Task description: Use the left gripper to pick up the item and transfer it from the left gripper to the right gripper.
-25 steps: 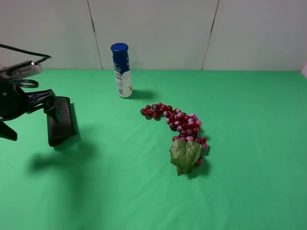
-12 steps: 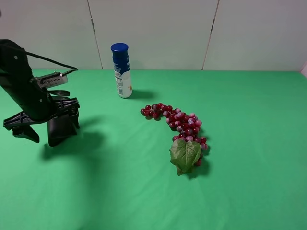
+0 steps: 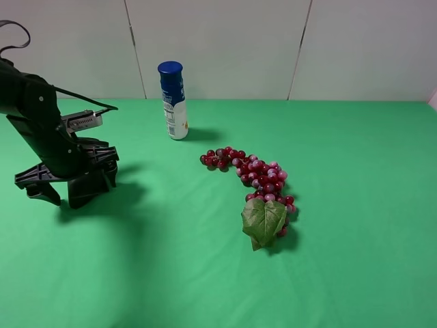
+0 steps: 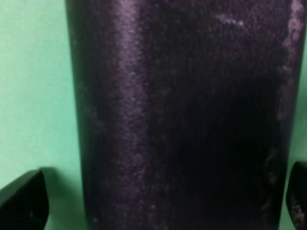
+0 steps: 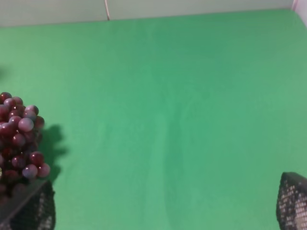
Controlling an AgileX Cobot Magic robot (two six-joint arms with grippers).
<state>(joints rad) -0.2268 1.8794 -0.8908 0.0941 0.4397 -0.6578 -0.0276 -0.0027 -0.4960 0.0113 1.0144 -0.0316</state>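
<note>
Pouch (image 4: 182,110), black and leathery, lies flat on the green surface (image 3: 341,225). In the high view it sits toward the left side, well apart from the other things. We see the left pincer (image 3: 72,186) lowered right over it, its two fingers spread wide, one on either side of the pouch. In the left wrist view the pouch fills nearly the whole picture. A strip of green shows between one fingertip (image 4: 21,201) and the pouch's edge, so that finger is not touching it. The other fingertip sits just beside the opposite edge, and we cannot tell whether it touches. The right pincer (image 5: 160,208) appears only in its own wrist view, fingers apart above the green, near a bunch of red grapes (image 3: 252,174). A green leaf (image 3: 263,220) lies at the near end of the bunch. A white bottle (image 3: 173,102) with a blue cap stands upright at the back, near the wall (image 3: 218,41).
</note>
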